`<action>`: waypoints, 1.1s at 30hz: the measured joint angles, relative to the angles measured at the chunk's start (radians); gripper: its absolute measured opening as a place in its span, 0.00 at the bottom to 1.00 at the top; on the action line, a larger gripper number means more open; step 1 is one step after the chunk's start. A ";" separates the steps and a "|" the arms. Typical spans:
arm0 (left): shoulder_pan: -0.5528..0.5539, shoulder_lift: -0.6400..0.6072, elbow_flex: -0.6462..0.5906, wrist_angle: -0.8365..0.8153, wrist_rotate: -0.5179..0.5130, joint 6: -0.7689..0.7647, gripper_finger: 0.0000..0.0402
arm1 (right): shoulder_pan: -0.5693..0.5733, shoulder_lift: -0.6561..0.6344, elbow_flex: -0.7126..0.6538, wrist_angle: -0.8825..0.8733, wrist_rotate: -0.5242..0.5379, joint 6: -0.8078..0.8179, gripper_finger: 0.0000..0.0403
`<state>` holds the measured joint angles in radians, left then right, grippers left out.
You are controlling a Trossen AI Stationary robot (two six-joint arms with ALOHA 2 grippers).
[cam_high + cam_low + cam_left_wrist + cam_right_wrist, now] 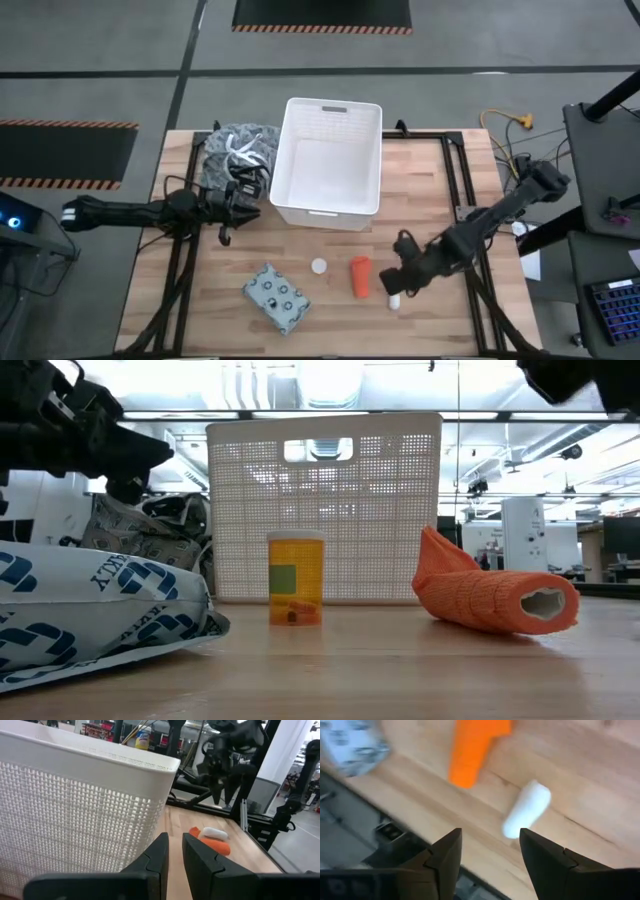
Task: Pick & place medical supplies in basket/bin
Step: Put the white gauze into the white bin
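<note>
Nothing in the white bin [330, 160] so far — its floor shows bare from above, so the whole job looks still to do. Four supplies out on the wooden table [200, 300] in front of the bin: grey-blue dotted packet [277, 298] nearest the front edge, small white cap [318, 266] beside it, orange roll [359, 277] further right, and a tiny white cylinder [394, 300] just beyond that. Seen level across the table, an orange pill bottle [295, 578] upright before the bin wall. Right gripper [487, 852] poised over the white cylinder with jaws part open and holding nothing — probably the first pick. Left gripper [173, 851] parked beside the bin's left wall, near the grey cloth bundle [237, 150], jaws nearly closed with only a narrow gap, empty.
</note>
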<state>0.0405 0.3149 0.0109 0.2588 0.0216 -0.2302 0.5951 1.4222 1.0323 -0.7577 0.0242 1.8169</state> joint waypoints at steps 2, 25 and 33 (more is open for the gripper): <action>0.000 0.008 0.000 -0.001 0.000 0.000 0.09 | 0.016 0.050 0.008 -0.010 -0.001 0.043 0.51; 0.000 0.012 0.000 0.000 -0.003 0.000 0.09 | 0.027 0.453 0.111 -0.066 -0.084 0.112 0.58; 0.000 0.012 0.000 0.000 -0.003 0.000 0.09 | 0.027 0.419 0.106 -0.079 -0.107 0.109 0.37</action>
<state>0.0406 0.3271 0.0109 0.2584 0.0185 -0.2302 0.6220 1.8416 1.1381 -0.8372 -0.0825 1.9257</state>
